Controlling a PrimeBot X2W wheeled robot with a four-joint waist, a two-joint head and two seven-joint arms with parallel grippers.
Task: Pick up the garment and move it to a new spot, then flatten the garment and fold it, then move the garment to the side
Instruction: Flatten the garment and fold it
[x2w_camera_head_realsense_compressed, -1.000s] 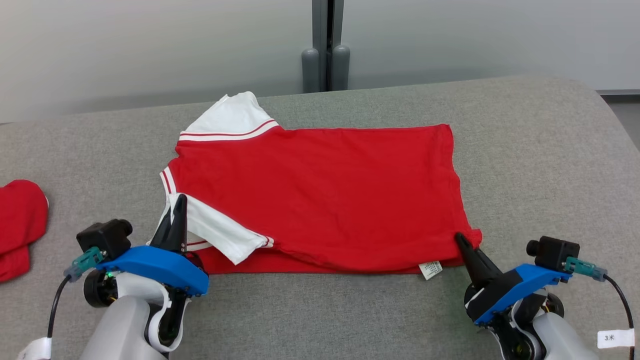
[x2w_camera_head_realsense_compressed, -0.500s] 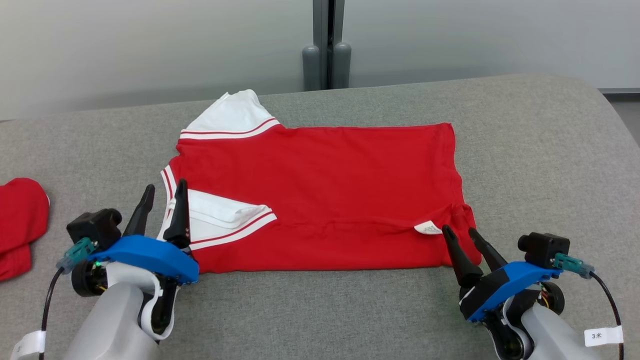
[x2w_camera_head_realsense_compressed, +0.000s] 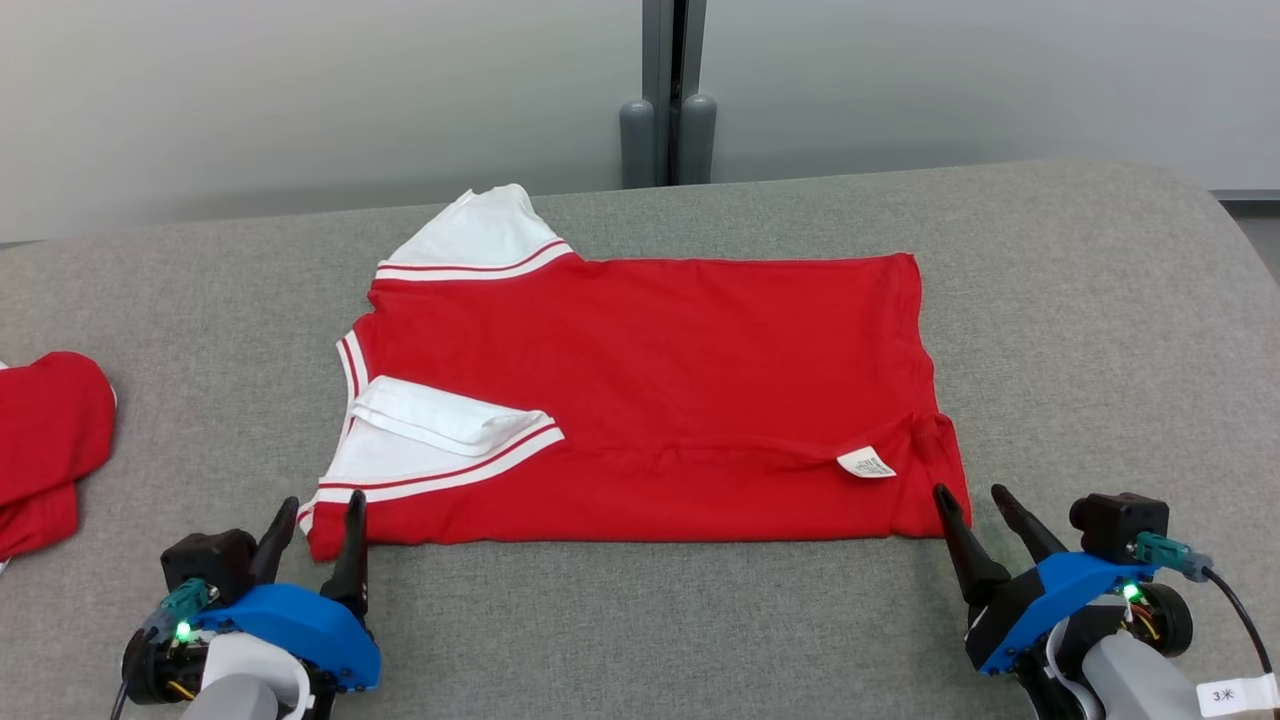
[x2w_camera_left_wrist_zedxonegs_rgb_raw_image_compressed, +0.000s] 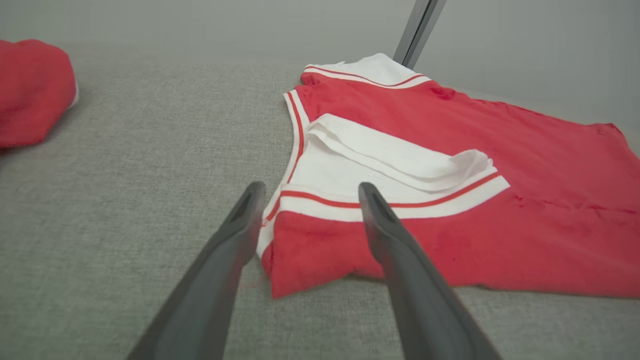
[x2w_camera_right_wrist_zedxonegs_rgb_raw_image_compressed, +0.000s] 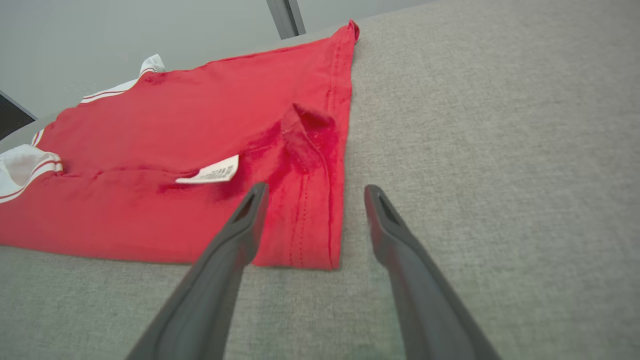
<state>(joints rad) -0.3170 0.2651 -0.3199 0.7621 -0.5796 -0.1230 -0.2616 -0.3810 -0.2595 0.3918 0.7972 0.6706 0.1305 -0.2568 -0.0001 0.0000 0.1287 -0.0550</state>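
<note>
The garment (x2w_camera_head_realsense_compressed: 650, 380) is a red shirt with white, red-striped sleeves, lying flat on the grey surface with its near edge folded over and a white label (x2w_camera_head_realsense_compressed: 866, 463) showing near its right end. My left gripper (x2w_camera_head_realsense_compressed: 315, 505) stands open at the shirt's near left corner (x2w_camera_left_wrist_zedxonegs_rgb_raw_image_compressed: 280, 270), nothing between its fingers. My right gripper (x2w_camera_head_realsense_compressed: 975, 492) is open at the near right corner (x2w_camera_right_wrist_zedxonegs_rgb_raw_image_compressed: 310, 250), also holding nothing. Through the left wrist camera a folded white sleeve (x2w_camera_left_wrist_zedxonegs_rgb_raw_image_compressed: 400, 160) lies just past the fingertips.
Another red cloth (x2w_camera_head_realsense_compressed: 45, 440) lies at the far left of the grey padded surface (x2w_camera_head_realsense_compressed: 1100, 330), also seen from the left wrist (x2w_camera_left_wrist_zedxonegs_rgb_raw_image_compressed: 30, 90). A grey post (x2w_camera_head_realsense_compressed: 672, 100) stands behind the surface against the pale wall.
Both grippers were shut on the shirt's near edge, then opened and let it go. They have drawn back toward me, and the near edge now lies folded over the shirt.
</note>
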